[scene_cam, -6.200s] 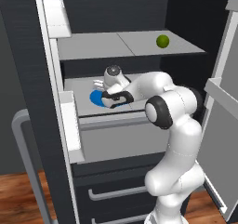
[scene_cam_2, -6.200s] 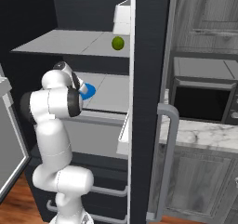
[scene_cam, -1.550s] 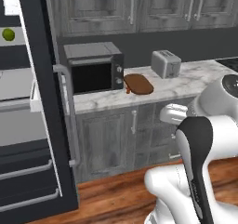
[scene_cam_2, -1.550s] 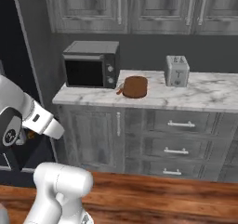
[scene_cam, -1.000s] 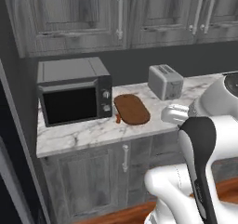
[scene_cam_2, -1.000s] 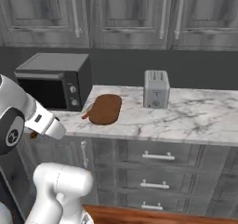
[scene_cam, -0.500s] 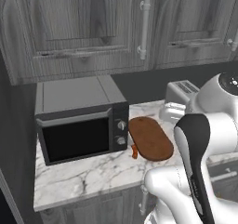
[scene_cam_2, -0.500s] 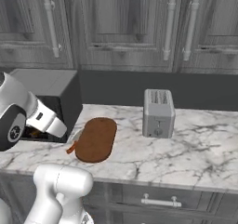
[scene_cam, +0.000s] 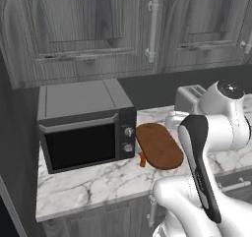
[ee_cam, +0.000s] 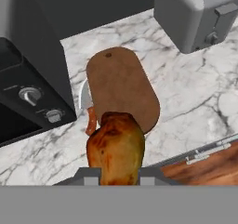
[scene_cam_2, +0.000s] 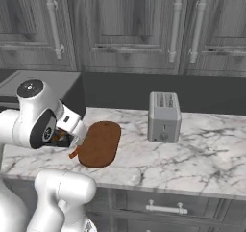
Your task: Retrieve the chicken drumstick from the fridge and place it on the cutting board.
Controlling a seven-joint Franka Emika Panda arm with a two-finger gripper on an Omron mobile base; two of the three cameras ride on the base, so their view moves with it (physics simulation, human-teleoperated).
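Drumstick held in the fingers, above the near end of the cutting board.

Hand view: chicken drumstick point(ee_cam: 115, 148) sits at 6 o'clock, pinched between the fingers point(ee_cam: 87, 177), its golden-brown bulk covering the board's near edge. Cutting board point(ee_cam: 122, 88) lies flat on the marble table point(ee_cam: 195, 97), bare on top, with a small orange item point(ee_cam: 91, 121) just beside its near-left edge. Black microwave point(ee_cam: 28, 93) stands at 9 o'clock of the board, close to it; grey toaster point(ee_cam: 195, 14) at 2 o'clock, well apart. Right base view: gripper point(scene_cam_2: 65, 138) hangs at the board's point(scene_cam_2: 100, 143) 9 o'clock side, toaster point(scene_cam_2: 164, 116) at 3 o'clock.
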